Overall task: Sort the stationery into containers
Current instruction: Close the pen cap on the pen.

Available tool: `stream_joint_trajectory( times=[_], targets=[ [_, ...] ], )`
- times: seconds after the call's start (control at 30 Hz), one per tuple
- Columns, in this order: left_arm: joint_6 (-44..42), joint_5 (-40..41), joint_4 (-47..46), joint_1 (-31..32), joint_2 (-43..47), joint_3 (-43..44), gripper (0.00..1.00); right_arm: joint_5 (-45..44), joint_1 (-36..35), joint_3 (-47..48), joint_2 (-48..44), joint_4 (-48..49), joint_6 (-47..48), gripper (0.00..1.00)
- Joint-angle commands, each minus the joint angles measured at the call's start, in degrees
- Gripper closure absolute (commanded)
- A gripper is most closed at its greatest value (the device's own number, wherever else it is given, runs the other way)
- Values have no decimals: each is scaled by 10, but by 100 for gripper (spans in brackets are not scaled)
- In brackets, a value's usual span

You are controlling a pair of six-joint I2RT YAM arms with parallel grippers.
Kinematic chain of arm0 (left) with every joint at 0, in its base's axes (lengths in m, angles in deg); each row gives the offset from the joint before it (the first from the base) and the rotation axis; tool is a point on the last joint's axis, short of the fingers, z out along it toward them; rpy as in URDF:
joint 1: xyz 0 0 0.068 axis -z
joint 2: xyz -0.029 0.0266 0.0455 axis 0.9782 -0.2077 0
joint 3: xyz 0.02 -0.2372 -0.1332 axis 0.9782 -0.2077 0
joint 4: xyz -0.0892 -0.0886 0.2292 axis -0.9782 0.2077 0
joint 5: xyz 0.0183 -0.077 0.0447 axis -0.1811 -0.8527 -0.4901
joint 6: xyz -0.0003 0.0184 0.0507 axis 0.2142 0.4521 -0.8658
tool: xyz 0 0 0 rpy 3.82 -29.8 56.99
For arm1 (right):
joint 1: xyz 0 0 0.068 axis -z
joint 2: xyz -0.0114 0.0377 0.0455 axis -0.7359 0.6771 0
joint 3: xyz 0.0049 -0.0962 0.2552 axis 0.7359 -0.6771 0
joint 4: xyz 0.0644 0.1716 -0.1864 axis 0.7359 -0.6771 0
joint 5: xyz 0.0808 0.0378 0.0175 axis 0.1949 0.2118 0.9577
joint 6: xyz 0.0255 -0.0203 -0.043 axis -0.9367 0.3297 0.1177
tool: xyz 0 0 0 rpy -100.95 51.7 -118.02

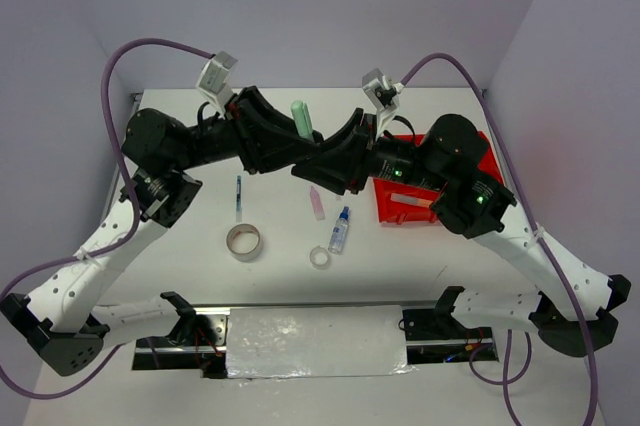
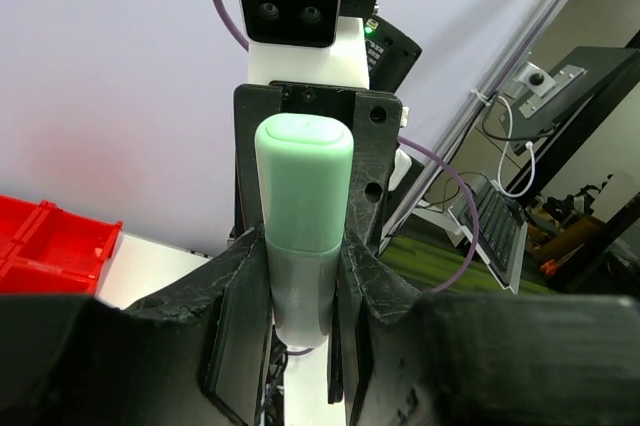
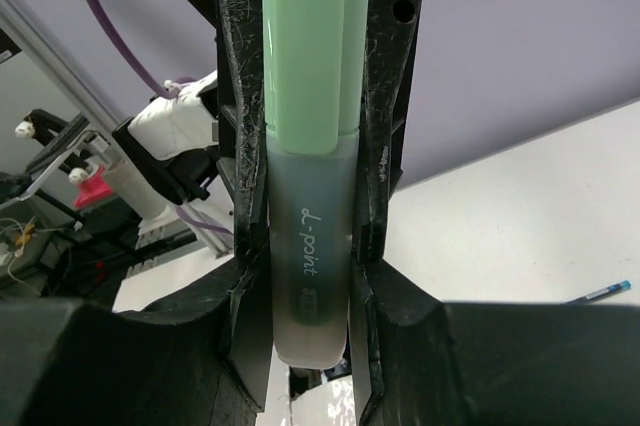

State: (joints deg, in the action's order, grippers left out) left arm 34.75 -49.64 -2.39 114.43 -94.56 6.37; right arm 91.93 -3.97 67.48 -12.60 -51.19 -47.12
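Mint-green marker (image 1: 299, 116) upright, cap up, clamped by left hand (image 2: 303, 316), right hand (image 3: 308, 311)

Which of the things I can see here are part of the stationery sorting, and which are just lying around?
Job: green marker, thin pen, small pink item, blue-capped bottle, beige tape roll, clear tape ring, red tray.
Lying about: silver sheet at the near edge, keyboard off the table.

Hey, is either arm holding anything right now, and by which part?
The left pincer and right pincer both clamp the mint-green-capped plastic highlighter by its translucent lower barrel, cap free.
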Motion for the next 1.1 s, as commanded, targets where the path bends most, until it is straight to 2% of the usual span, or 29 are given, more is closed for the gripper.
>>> stream_joint_trajectory(
  times=[0.0, 0.03, 0.1, 0.13, 0.43, 0.57, 0.67, 0.7, 0.73, 0.8, 0.83, 0.87, 0.93, 0.97, 1.03, 1.07],
  targets=[
    [-7, 4, 22, 2, 6, 28, 60, 9, 7, -1, -14, 44, 5, 100],
    [-15, 14, 30, 2, 4, 35, 34, 9, 7, -6, -15, 46, 3, 100],
    [-33, 28, 61, 2, -2, 57, 14, 5, 7, -19, -19, 53, 1, 100],
    [-37, 39, 69, 2, -3, 64, 1, 1, 6, -21, -24, 54, 1, 100],
    [-89, 92, 140, 1, -27, 136, 1, 37, 12, -37, -29, 54, -7, 100],
    [-81, 98, 134, -3, -39, 143, 1, 56, 13, -41, -32, 58, -12, 100],
    [-70, 88, 113, -5, -38, 134, 9, 62, 21, -49, -39, 62, -20, 100],
    [-67, 85, 107, -6, -37, 132, 17, 65, 27, -51, -40, 62, -24, 100],
    [-65, 83, 103, -6, -36, 130, 19, 70, 31, -53, -41, 63, -27, 100],
    [-56, 73, 90, -7, -35, 122, 33, 75, 35, -57, -43, 78, -35, 100],
    [-53, 70, 86, -6, -34, 118, 36, 76, 38, -55, -43, 79, -37, 100],
    [-42, 65, 72, -6, -33, 110, 50, 78, 39, -53, -43, 78, -38, 100],
    [-31, 53, 57, -7, -29, 97, 61, 78, 41, -44, -40, 76, -39, 100],
    [-22, 50, 45, -7, -28, 87, 70, 77, 41, -40, -37, 75, -41, 100],
    [-12, 35, 35, -6, -28, 71, 79, 77, 44, -20, -26, 71, -39, 100],
    [-6, 34, 36, -7, -28, 66, 92, 75, 45, -10, -20, 69, -37, 100]
  ],
)
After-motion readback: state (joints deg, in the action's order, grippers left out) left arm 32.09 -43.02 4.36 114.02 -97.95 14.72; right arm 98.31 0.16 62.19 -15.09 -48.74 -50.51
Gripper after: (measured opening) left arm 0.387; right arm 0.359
